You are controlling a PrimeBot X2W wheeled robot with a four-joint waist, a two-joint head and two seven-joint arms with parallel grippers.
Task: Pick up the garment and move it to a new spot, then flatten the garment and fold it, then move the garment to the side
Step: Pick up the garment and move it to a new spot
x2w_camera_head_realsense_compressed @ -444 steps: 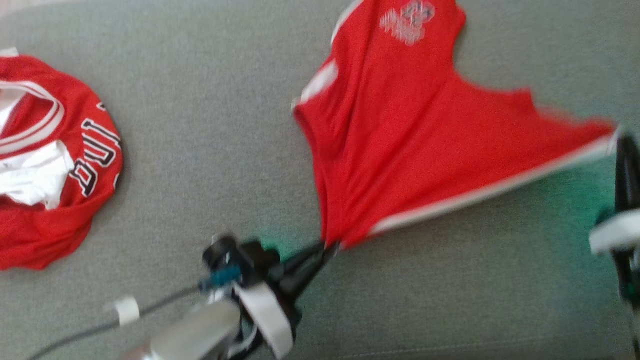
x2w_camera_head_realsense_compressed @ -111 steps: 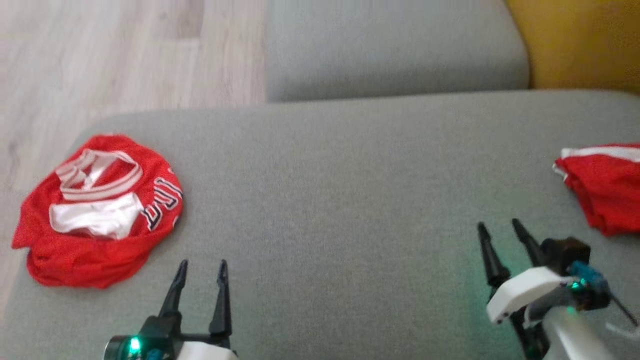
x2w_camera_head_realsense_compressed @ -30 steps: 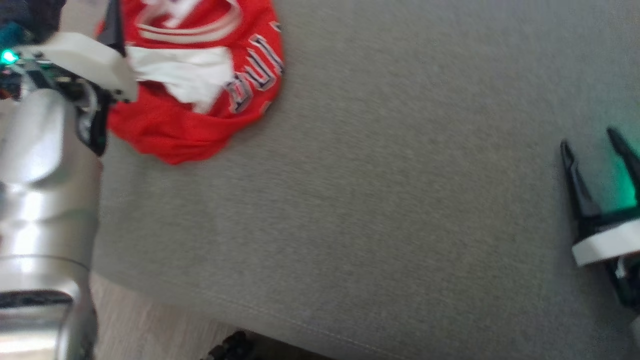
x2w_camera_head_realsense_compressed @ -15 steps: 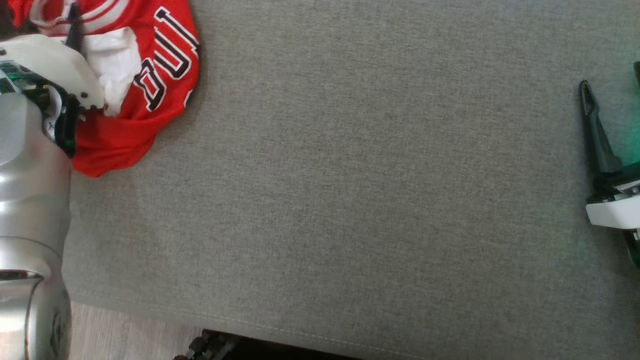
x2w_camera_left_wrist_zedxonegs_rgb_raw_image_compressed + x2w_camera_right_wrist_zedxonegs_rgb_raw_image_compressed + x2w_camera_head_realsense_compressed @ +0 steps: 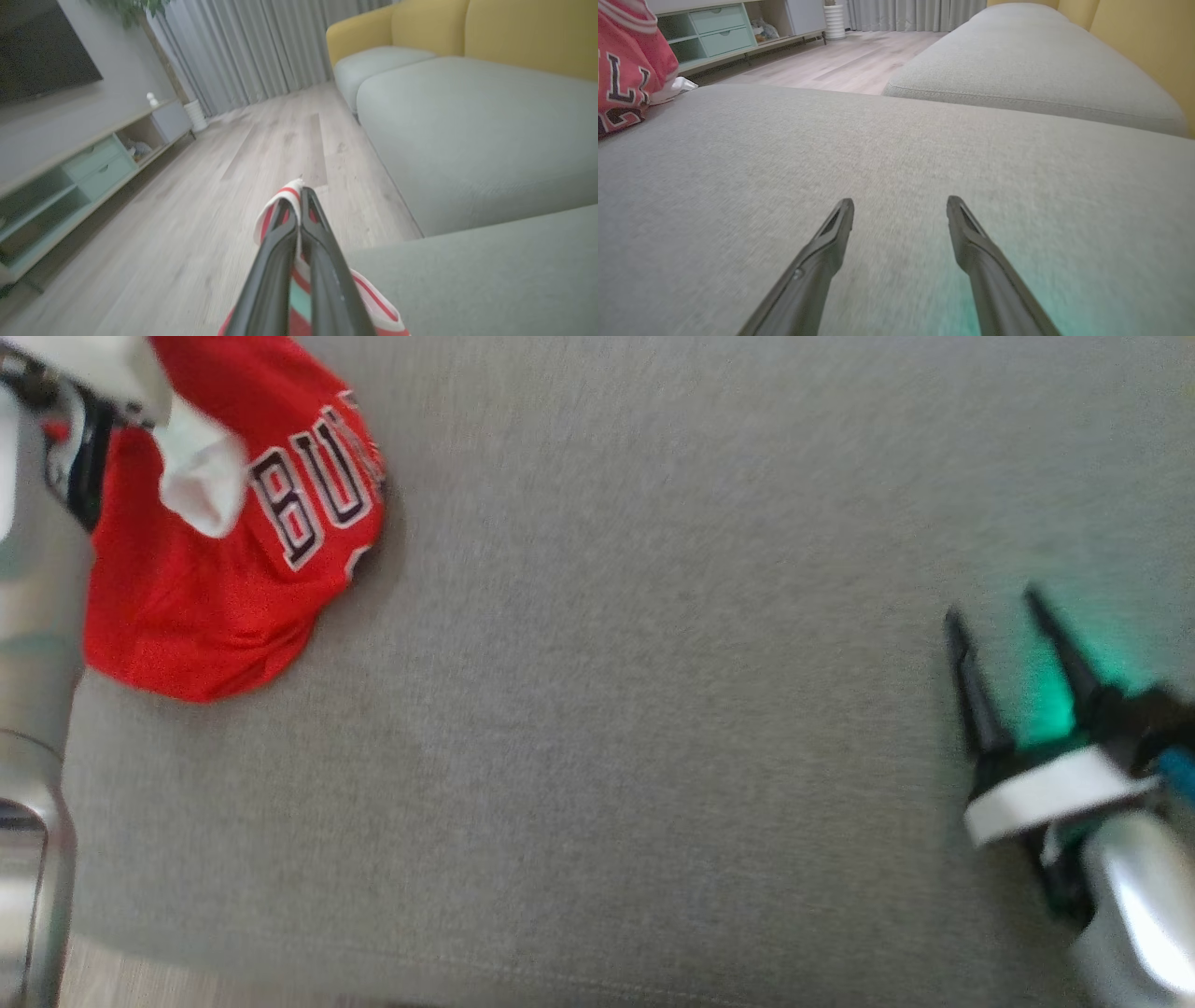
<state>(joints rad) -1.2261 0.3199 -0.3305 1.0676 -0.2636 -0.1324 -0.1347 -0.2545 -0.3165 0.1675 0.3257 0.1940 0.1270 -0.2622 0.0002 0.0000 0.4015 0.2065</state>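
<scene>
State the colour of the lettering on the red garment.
Dark, near-black letters with white edging on the garment, clearest in the head view.

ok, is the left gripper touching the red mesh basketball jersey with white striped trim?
Touching. Left wrist view: left gripper shut on the red jersey at its striped trim.

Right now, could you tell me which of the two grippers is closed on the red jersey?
The left gripper: it is pinched shut on the red jersey at its striped trim, while the right gripper stands open above the grey sofa cushion.
</scene>
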